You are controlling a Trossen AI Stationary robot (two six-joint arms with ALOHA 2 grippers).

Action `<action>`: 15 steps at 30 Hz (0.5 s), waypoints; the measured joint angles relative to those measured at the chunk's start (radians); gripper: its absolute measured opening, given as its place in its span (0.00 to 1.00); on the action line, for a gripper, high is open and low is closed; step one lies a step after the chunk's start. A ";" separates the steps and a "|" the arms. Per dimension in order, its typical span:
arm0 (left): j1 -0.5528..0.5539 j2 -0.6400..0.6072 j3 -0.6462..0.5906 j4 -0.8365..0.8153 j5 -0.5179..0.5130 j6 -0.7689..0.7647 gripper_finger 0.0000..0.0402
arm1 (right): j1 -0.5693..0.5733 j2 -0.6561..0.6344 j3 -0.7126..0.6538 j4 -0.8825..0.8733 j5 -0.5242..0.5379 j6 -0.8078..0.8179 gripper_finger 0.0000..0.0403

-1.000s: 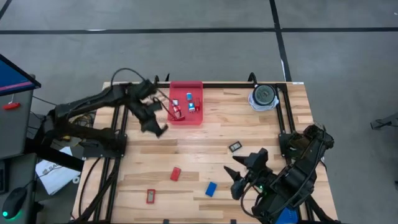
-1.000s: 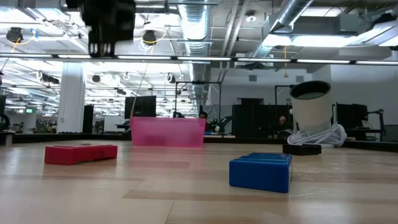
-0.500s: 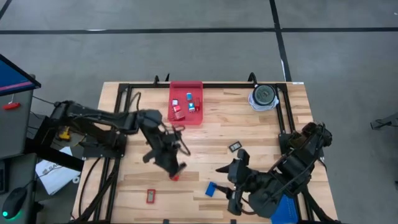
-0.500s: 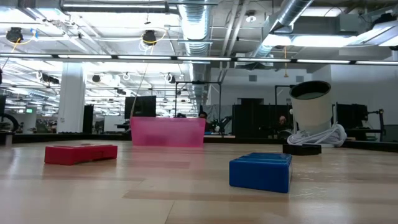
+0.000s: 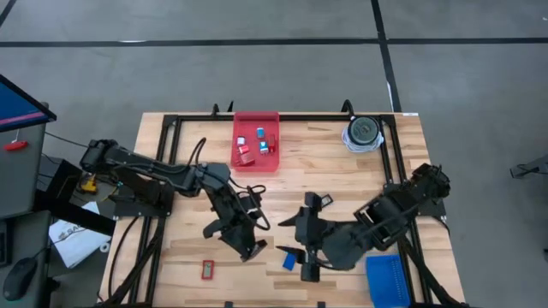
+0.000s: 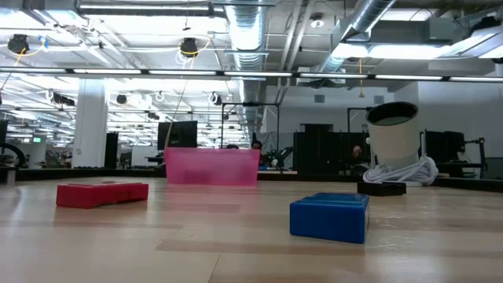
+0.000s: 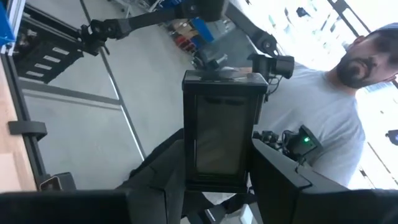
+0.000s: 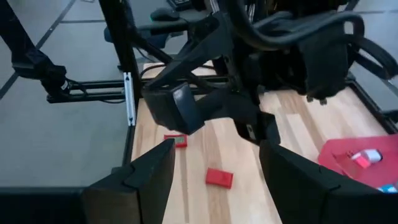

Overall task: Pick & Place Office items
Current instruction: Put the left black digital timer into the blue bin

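My left gripper point(image 5: 240, 242) is closed on a dark piece and hangs over the middle of the table, above a red block point(image 8: 219, 177) that the high view hides; the block also shows in the low view point(image 6: 102, 193). My right gripper point(image 5: 298, 246) is open and stands over a blue block point(image 5: 290, 259), which lies flat on the table point(image 6: 330, 217). It faces the left gripper point(image 8: 186, 109). A small red-framed piece point(image 5: 208, 270) lies near the front edge. A flat black piece point(image 6: 382, 188) lies farther back. Neither gripper shows in the low view.
A red tray point(image 5: 256, 162) at the table's far middle holds several small red, blue and pale pieces. A white cylinder with a dark top stands at the far right. A blue tray point(image 5: 390, 278) lies at the near right corner. A person point(image 7: 323, 118) stands at the table's near side.
My left gripper has gone from beside the red tray toward the near edge and the right, ending over the red block. My right gripper has swung a little left toward the table's middle, over the blue block, and the blue tray now shows.
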 joint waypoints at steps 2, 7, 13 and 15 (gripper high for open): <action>0.004 -0.001 0.000 0.007 0.002 0.001 0.34 | -0.020 0.000 0.000 0.013 -0.044 -0.021 0.56; 0.015 -0.001 0.000 0.007 0.006 0.001 0.34 | -0.067 0.000 -0.014 0.052 -0.172 -0.075 0.56; 0.028 -0.001 0.000 0.009 0.012 0.003 0.34 | -0.109 0.000 -0.016 0.092 -0.285 -0.133 0.56; 0.028 -0.001 0.000 0.013 0.017 0.003 0.34 | -0.119 0.000 -0.016 0.103 -0.313 -0.161 0.56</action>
